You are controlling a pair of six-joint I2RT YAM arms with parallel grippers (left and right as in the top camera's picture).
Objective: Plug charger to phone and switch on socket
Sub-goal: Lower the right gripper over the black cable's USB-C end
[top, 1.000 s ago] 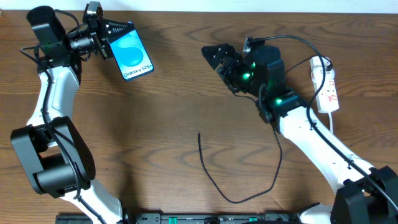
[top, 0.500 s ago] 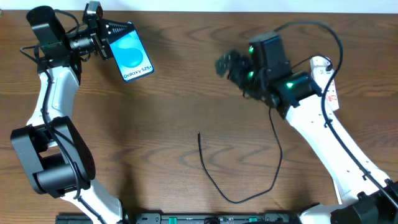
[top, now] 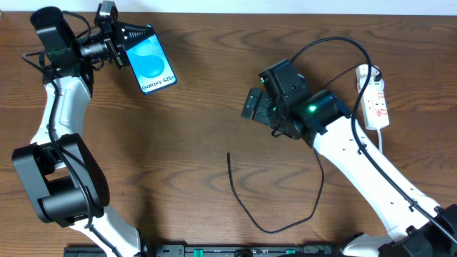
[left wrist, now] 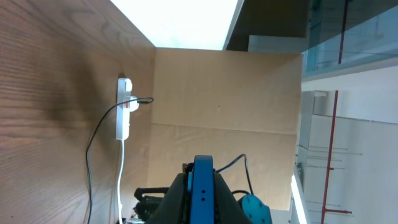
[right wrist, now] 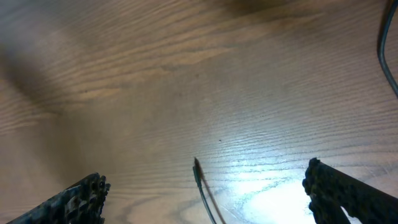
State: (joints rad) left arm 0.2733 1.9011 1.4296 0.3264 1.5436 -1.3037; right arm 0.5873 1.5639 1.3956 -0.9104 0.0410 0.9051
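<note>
The phone, its blue screen reading "Galaxy S25", is held off the table at the far left with my left gripper shut on its upper edge. The left wrist view shows the phone edge-on between the fingers. The charger cable lies in a loop on the wood, and its free plug tip points toward the back. My right gripper hovers open behind and to the right of that tip. In the right wrist view the tip lies between the wide-apart fingers. The white socket lies at the far right.
The charger's cable loop bulges toward the table's front edge, then runs up past the right arm to the socket. A white cord leaves the socket toward the front. A tan board stands beyond the table's right end.
My right arm has swung away from the socket, forward and left, bringing its open gripper nearer the charger's tip. The left arm and the phone have not moved.
</note>
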